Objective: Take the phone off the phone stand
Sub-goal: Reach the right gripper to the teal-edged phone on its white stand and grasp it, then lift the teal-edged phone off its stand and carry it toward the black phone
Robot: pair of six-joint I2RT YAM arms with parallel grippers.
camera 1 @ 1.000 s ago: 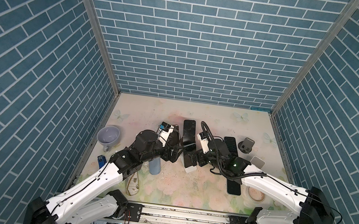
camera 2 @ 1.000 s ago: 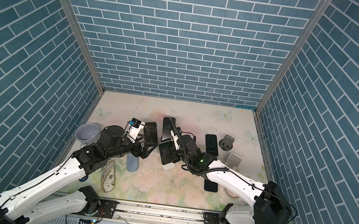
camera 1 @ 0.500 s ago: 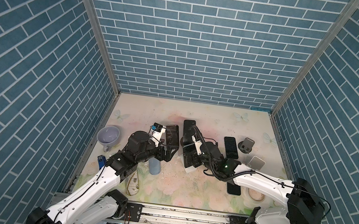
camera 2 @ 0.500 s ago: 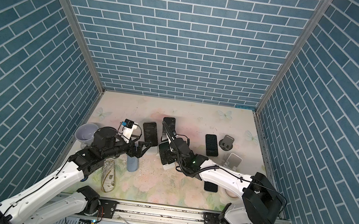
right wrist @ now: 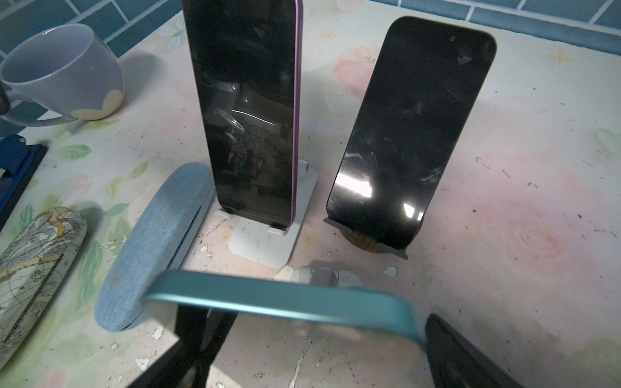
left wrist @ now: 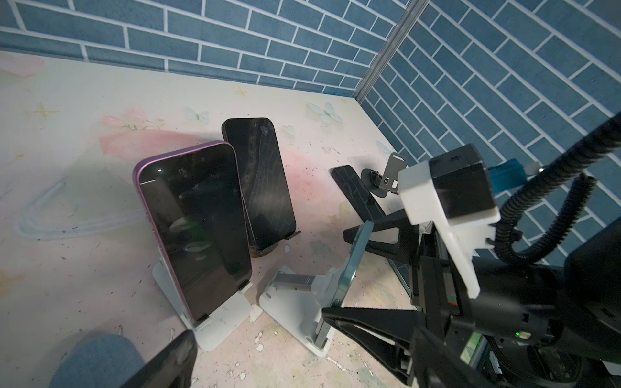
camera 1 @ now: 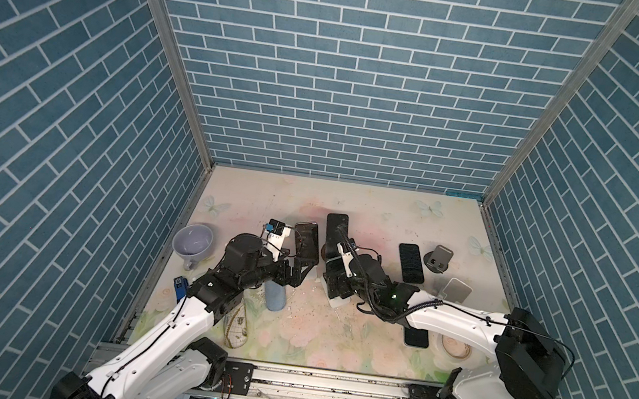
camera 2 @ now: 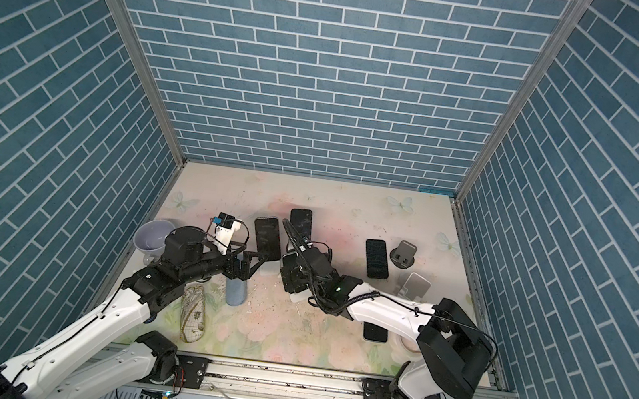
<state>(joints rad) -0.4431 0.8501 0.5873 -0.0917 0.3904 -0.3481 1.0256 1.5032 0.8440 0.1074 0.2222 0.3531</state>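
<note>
Glass likely makes the teal phone (right wrist: 285, 299) stiff, slick — your right gripper (right wrist: 319, 339) straddles its side edges, grip unclear; squeeze gently.

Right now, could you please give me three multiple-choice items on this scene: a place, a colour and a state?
1. The mug stands: A) by the table's left edge; B) between the phones; C) on a stand.
2. Beside the blue case, the nearest phone has an edge that is: A) red; B) purple; C) white.
3. The teal phone: A) lies flat; B) hangs in the air; C) sits on its white stand.
Answers: 1 A, near the left wall in both top views; 2 B, a purple rim shows; 3 C, its lower end rests in the stand's lip.
</note>
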